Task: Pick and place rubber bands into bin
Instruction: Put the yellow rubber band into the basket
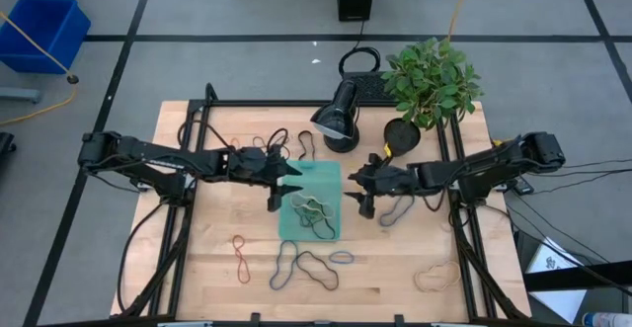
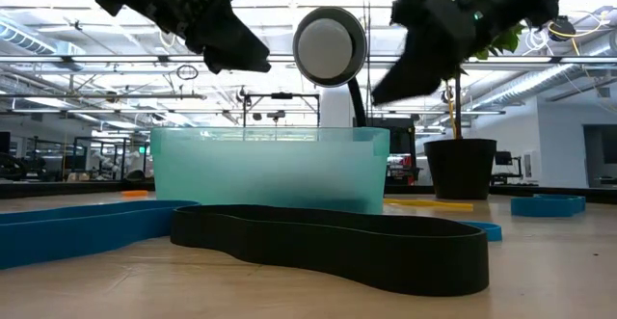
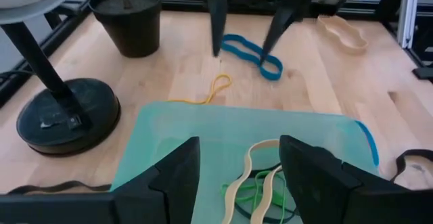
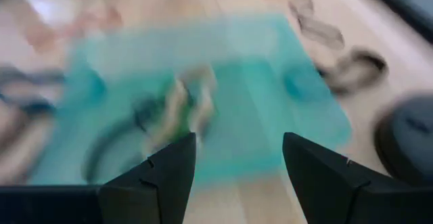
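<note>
The bin (image 1: 310,201) sits mid-table, a shallow teal tray, and a small tangle of rubber bands (image 1: 312,208), tan, green and dark, lies inside it. Right over its left edge hangs the left gripper (image 1: 283,187), fingers about half open and holding nothing; from its wrist view the tan and green loops (image 3: 256,180) lie just ahead, between the two dark fingers (image 3: 174,178). Across the tray, just off its right edge, hangs the right gripper (image 1: 362,191), also about half open and empty, facing the left one over the bin. Beside the right gripper, on its outer side, a blue band (image 1: 397,209) lies on the wood; a thin yellow band (image 3: 211,90) rests between that gripper and the tray's rim. Nearer the table's front edge, on the open side of both claws, more loops are scattered: a red band (image 1: 240,257), a long blue band (image 1: 282,265), a black band (image 1: 318,268), a small blue ring (image 1: 342,258) and a tan band (image 1: 435,280). Behind the grippers stand a desk lamp (image 1: 338,115) and a potted plant (image 1: 429,83).
</note>
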Robot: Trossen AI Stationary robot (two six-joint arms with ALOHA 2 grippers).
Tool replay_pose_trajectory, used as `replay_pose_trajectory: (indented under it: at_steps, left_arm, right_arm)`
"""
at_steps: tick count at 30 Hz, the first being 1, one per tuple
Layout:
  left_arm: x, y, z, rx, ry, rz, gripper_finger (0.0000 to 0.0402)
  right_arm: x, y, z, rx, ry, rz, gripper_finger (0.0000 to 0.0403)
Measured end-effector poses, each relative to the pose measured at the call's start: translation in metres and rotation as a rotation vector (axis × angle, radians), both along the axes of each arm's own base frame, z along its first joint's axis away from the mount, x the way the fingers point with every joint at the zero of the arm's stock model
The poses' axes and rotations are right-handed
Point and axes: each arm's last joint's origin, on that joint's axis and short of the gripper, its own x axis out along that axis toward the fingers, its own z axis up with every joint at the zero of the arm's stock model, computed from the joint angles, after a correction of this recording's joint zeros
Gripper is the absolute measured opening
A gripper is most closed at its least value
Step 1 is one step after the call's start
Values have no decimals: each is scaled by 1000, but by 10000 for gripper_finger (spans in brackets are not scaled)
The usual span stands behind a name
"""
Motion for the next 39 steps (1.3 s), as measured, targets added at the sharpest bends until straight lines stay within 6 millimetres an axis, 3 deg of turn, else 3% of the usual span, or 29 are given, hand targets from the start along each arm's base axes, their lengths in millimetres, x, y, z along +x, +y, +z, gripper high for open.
replay_pose_trajectory:
  at_steps: [11, 28, 39]
  left_arm:
    - [-1, 0, -2, 0, 22, 0, 216]
    - [-1, 0, -3, -4, 33, 3, 214]
    - [-1, 0, -4, -7, 41, 2, 216]
  right_arm:
    - [-19, -12, -25, 1, 298, -113, 215]
    - [-42, -14, -68, 64, 242, -165, 221]
    - [-32, -22, -94, 140, 268, -146, 222]
